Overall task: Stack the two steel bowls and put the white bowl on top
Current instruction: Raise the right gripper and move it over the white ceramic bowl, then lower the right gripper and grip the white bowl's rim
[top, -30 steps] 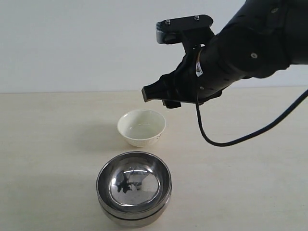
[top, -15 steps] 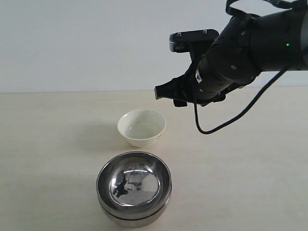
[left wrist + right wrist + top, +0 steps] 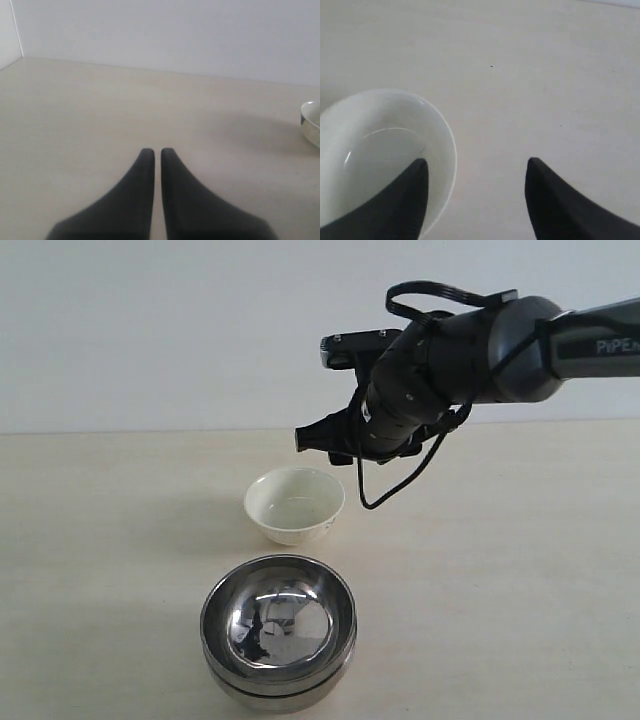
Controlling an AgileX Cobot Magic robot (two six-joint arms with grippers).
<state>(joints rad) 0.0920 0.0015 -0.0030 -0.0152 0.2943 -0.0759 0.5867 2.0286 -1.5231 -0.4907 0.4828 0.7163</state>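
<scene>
The two steel bowls (image 3: 278, 630) sit nested one inside the other at the table's front. Behind them the white bowl (image 3: 294, 504) stands upright and empty on the table. My right gripper (image 3: 322, 440) hovers above and just behind the white bowl's right rim, held open. In the right wrist view the white bowl (image 3: 380, 150) lies below, one fingertip (image 3: 417, 172) over its inside, the other over bare table; the gripper (image 3: 477, 167) holds nothing. My left gripper (image 3: 157, 152) is shut and empty above bare table. The white bowl's rim (image 3: 311, 122) shows at that view's edge.
The beige table (image 3: 520, 570) runs back to a plain white wall (image 3: 150, 330). The right arm's black cable (image 3: 385, 490) hangs in a loop beside the white bowl. A wall corner (image 3: 15, 30) shows in the left wrist view.
The right arm swung back toward the right and then came left again, ending above the white bowl's right rim with the wrist turned. The bowls have not moved.
</scene>
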